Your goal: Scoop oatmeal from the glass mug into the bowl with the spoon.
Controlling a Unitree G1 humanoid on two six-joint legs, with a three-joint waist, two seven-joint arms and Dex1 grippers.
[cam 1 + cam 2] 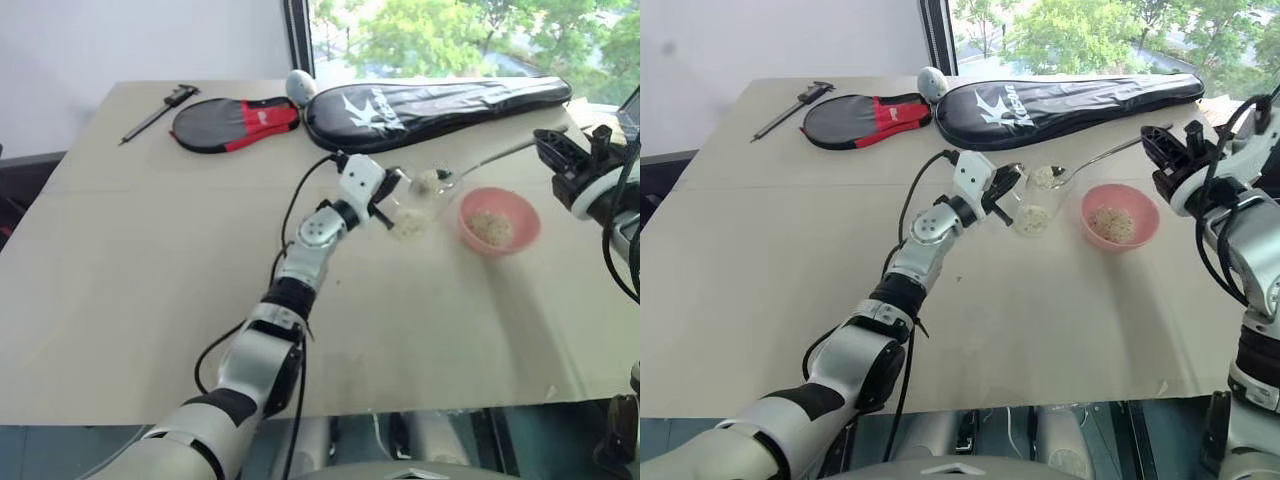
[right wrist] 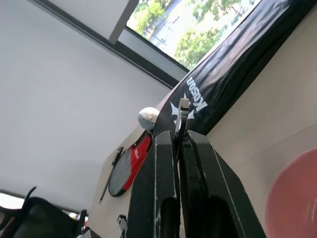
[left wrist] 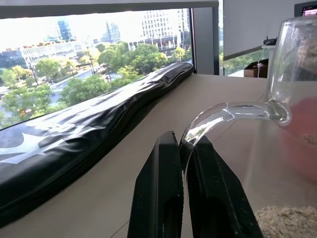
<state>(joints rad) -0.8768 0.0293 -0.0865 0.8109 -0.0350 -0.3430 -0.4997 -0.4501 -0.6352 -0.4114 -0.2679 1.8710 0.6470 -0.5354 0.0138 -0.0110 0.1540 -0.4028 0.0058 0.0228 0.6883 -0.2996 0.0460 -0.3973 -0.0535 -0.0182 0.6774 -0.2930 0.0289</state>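
Both claws are gripping: mug handle and spoon.

The left claw (image 3: 184,148) is pinching the glass mug (image 1: 418,203) by its handle on the tabletop (image 1: 150,290); the right claw (image 1: 1160,145) is clamping the spoon (image 1: 1090,160), whose oatmeal (image 1: 1043,176)-laden tip is hovering over the mug, beside the bowl (image 1: 499,220).

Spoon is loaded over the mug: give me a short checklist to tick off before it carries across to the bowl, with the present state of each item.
1. Right gripper shut on the spoon handle: ok; the right wrist view shows the handle clamped between the fingers.
2. Left gripper shut on the glass mug handle: ok.
3. Spoon's scoop carries oatmeal: ok, a pale heap sits at the mug's mouth.
4. Bowl upright, beside the mug on the right-arm side: ok; it already holds some flakes.
5. Mug standing flat on the table: cannot tell.
6. Scoop level enough not to spill: cannot tell.
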